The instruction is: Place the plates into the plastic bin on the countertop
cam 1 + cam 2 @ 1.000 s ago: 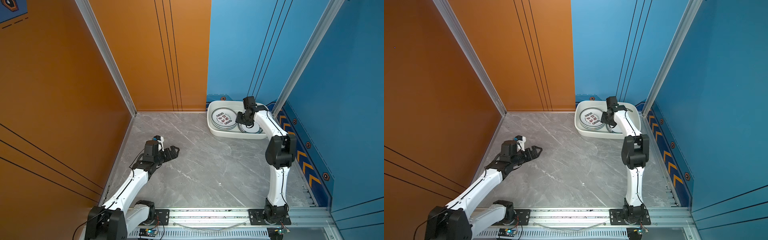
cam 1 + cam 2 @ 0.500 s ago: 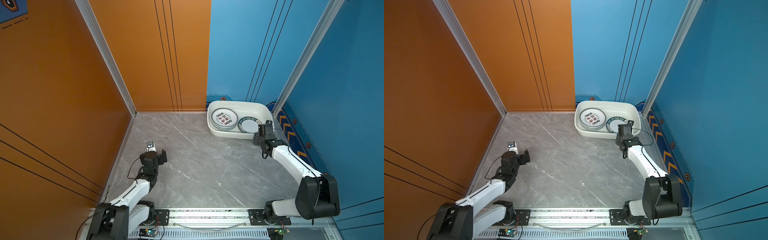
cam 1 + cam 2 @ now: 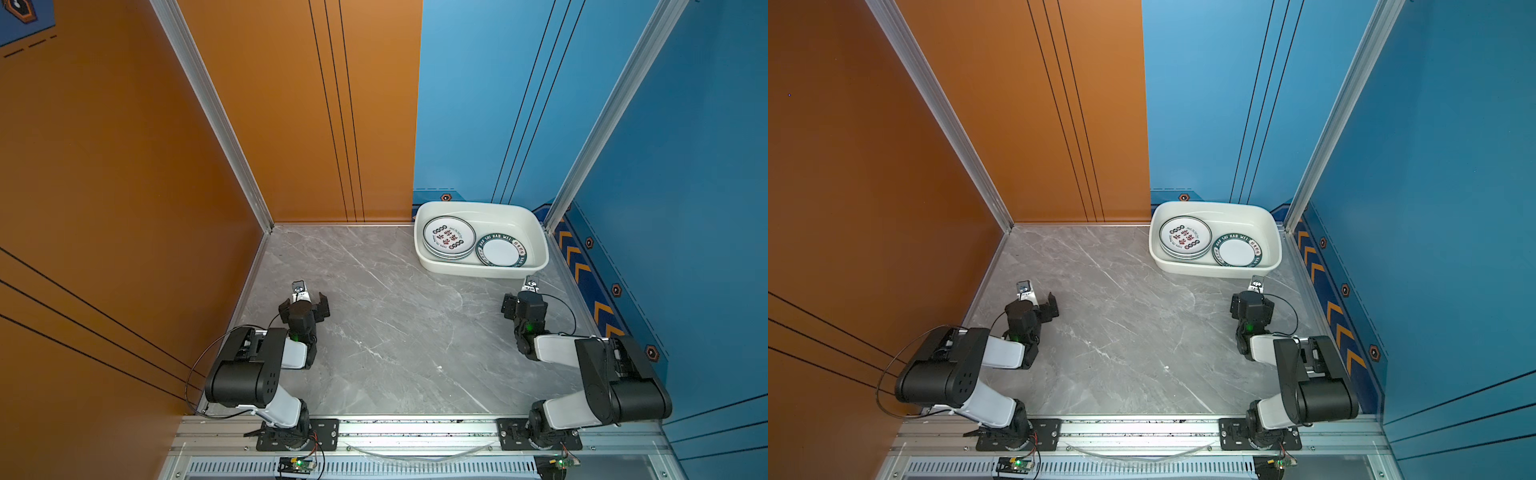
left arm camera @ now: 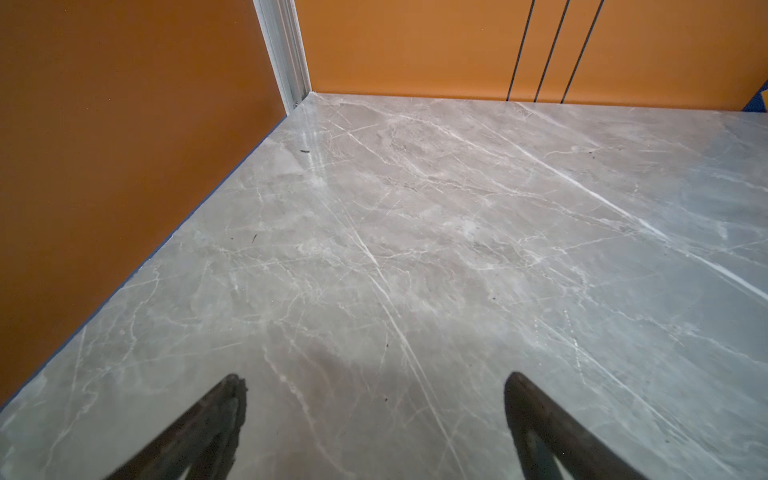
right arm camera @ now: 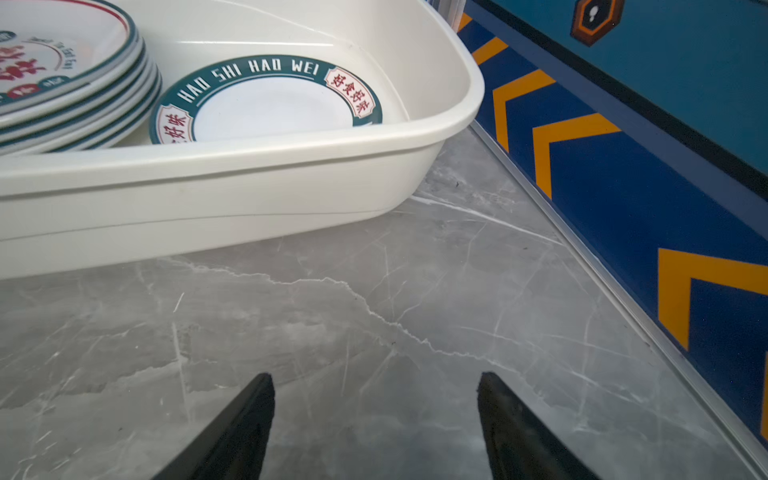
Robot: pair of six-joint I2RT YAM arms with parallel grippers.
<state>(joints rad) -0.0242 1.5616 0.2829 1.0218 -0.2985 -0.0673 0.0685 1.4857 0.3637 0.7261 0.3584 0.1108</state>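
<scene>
The job looks finished, as far as these views reach. Every plate in sight lies inside the bin (image 3: 482,270), which sits at the far right corner of the countertop (image 3: 395,332). It holds a stack of plates (image 3: 449,239) topped with red characters and, just beside it, a green-rimmed plate (image 3: 500,252) flat on the bin's floor (how many are in the stack I cannot count). No plate shows on the countertop itself. The left gripper (image 4: 374,382) and right gripper (image 5: 376,380) both stand wide apart with nothing between their jaws, well clear of the plates.
</scene>
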